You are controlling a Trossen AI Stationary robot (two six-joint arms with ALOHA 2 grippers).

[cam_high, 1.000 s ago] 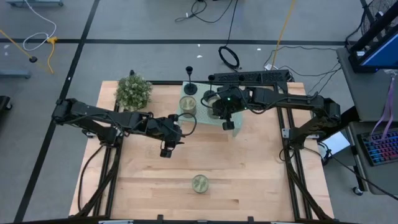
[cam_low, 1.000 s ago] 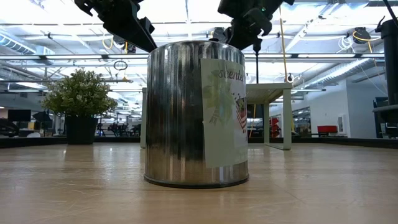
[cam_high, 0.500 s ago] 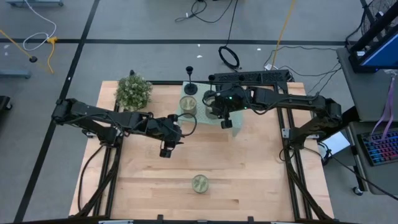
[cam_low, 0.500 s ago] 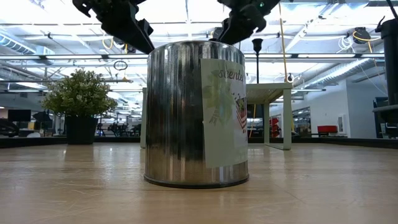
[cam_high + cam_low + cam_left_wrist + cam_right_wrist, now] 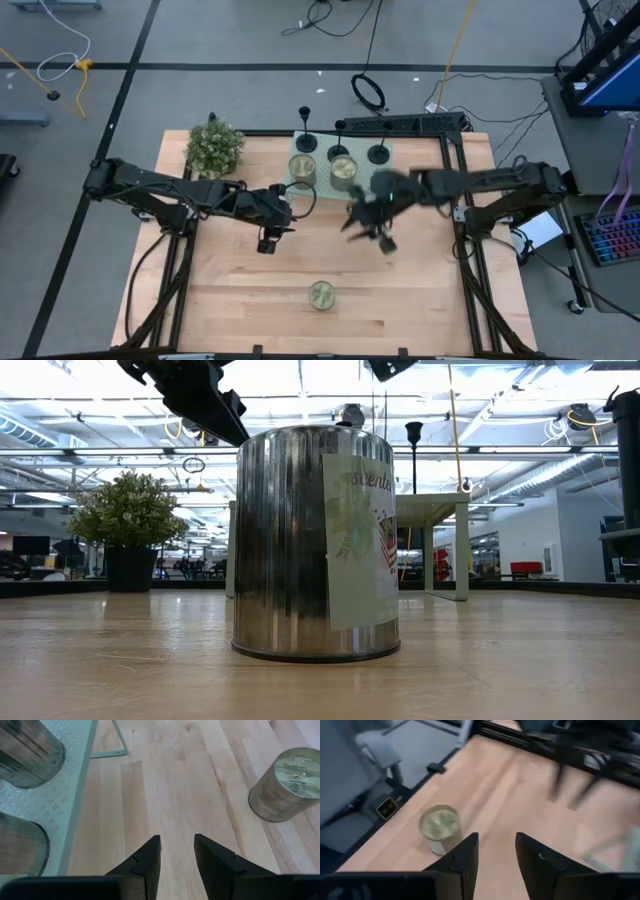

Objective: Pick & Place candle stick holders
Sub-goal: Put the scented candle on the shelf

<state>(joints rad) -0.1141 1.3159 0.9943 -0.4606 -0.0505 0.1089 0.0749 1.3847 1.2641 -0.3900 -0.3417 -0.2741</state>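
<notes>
The right hand (image 5: 372,226) has left the back shelf (image 5: 300,182) and swung out over the bare middle of the desk (image 5: 420,300), fingers parted and empty. Behind it two black candle holders (image 5: 338,152) and a jar (image 5: 343,172) now show uncovered. The lone front jar (image 5: 439,826) lies just ahead of its fingers.

Black candle stick holders (image 5: 337,141); greenish-gold jars (image 5: 322,295).

grey floor (image 5: 200,40) with loose cables (image 5: 368,92), bright ceiling lights (image 5: 300,380) beyond the table
</notes>
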